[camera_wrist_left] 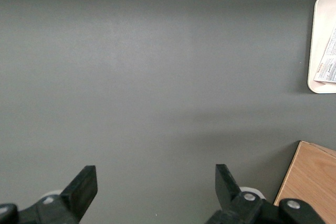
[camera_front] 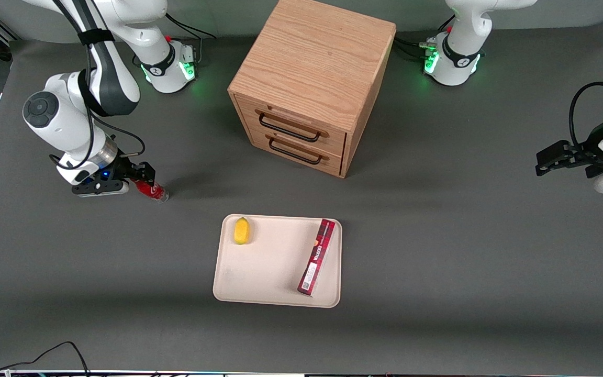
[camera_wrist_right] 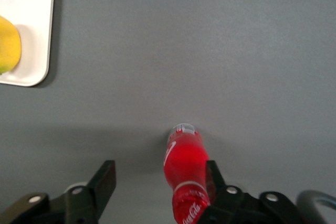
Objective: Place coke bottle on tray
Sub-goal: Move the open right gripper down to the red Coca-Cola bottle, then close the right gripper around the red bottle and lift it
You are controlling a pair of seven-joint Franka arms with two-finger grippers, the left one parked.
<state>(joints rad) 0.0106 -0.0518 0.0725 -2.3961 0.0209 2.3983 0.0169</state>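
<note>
The hand (camera_wrist_right: pixel 160 182) — fingers spread — straddles the coke bottle (camera_wrist_right: pixel 185 174), which touches one finger.

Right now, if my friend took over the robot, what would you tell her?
Gripper: open, well above the table at the working arm's end, one finger right beside the coke bottle, the other well apart from it.
Coke bottle: on the table, off the tray, not gripped.
Tray: holds a lemon and a long red box, with bare space between them.
Done: approach.
Left: close on the bottle, lift, carry, set it on the tray.
</note>
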